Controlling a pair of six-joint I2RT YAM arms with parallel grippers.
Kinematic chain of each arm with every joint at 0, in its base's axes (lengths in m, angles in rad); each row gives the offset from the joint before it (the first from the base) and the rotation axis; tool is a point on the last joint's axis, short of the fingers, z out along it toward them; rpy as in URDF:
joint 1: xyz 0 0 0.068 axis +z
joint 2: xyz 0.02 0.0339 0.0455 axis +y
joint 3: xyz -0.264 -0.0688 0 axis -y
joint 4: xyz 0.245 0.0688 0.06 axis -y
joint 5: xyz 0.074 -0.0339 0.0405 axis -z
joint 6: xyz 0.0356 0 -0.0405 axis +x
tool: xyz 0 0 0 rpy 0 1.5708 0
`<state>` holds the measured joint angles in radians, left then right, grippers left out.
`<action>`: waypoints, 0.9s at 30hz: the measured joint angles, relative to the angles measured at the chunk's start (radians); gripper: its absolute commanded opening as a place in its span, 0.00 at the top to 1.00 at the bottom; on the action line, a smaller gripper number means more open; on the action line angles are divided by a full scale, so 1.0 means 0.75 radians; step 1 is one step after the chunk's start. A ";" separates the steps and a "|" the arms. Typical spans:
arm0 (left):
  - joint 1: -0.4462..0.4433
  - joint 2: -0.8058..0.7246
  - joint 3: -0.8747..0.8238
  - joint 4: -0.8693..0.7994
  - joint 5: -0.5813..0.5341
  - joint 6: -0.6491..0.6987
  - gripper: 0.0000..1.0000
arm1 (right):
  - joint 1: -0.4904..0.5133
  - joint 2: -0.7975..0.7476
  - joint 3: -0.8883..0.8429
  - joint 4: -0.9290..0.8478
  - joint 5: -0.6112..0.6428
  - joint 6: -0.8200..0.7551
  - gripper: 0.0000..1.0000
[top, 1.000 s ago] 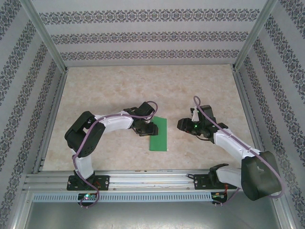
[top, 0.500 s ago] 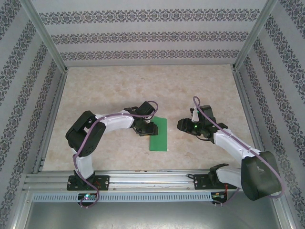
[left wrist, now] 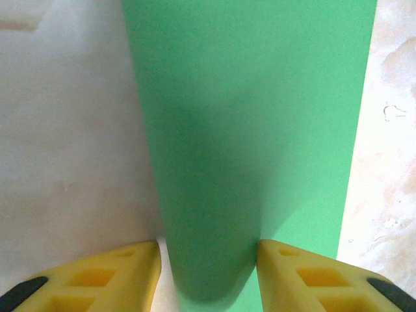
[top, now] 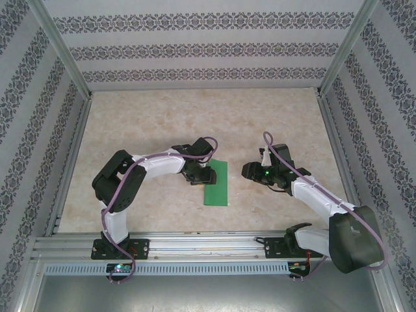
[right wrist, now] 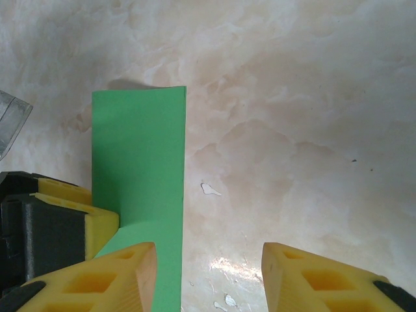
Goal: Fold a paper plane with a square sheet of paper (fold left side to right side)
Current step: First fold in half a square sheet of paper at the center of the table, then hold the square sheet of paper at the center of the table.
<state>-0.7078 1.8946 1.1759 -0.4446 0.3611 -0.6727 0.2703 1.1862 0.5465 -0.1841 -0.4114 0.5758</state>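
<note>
Paper status: thin matte bright green paper sheet (top: 218,186) lies on the beige marbled tabletop (top: 162,117) as a narrow rectangle. Its long side runs away from the arm bases. It sits between the two arms, nearer the left one, and looks flat in the overhead view

Left side: left gripper (top: 203,177) reaches in from the left and sits at the sheet's left long edge, toward its far half. In the left wrist view the green paper sheet (left wrist: 299,130) takes up the middle. The gripper (left wrist: 209,248) has its yellow fingers (left wrist: 97,279) standing apart, one over table just left of the paper edge, the other over the paper. A darker band of green runs down the sheet's left side and fills the gap between them. It could be shadow or a raised fold, cannot tell which. Cannot tell either whether the jaws press on it

Right side: right gripper (top: 249,170) is to the right of the sheet, apart from it, pointing toward it. In the right wrist view the gripper (right wrist: 209,247) has its jaws spread, with tabletop between them and nothing held. The sheet (right wrist: 140,149) lies ahead and to the left of the jaws, its right edge straight and its far corners square. One yellow finger (right wrist: 97,224) of the left gripper touches the sheet's left edge there
</note>
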 measured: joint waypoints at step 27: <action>-0.006 0.011 0.021 -0.025 -0.007 0.005 0.54 | 0.045 0.142 -0.001 0.076 -0.179 0.050 0.81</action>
<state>-0.7120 1.9030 1.1915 -0.4637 0.3557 -0.6693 0.3038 1.2926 0.5461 -0.1268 -0.5457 0.6136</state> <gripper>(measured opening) 0.462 0.260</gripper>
